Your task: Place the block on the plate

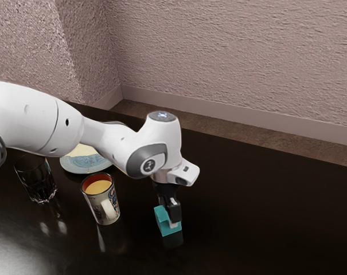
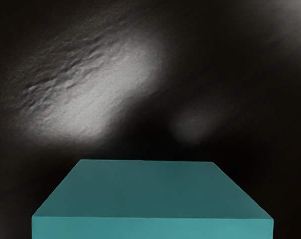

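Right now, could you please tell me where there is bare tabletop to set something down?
Bare tabletop runs from the block to the exterior view's right edge. A narrower patch lies between block and mug. The exterior view's left is crowded: plate, glass and mug stand close together near my arm.

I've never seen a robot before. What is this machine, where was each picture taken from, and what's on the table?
The white machine is a robot arm, a jointed mechanical limb ending in a black gripper, its "hand". The exterior view is taken from beside the arm; the wrist view comes from a camera on that hand, so the teal block looks huge there. The dark table also bears a patterned mug, a clear drinking glass and, partly behind the arm, a plate. The gripper is right at the block, but I can't tell whether it is holding it.
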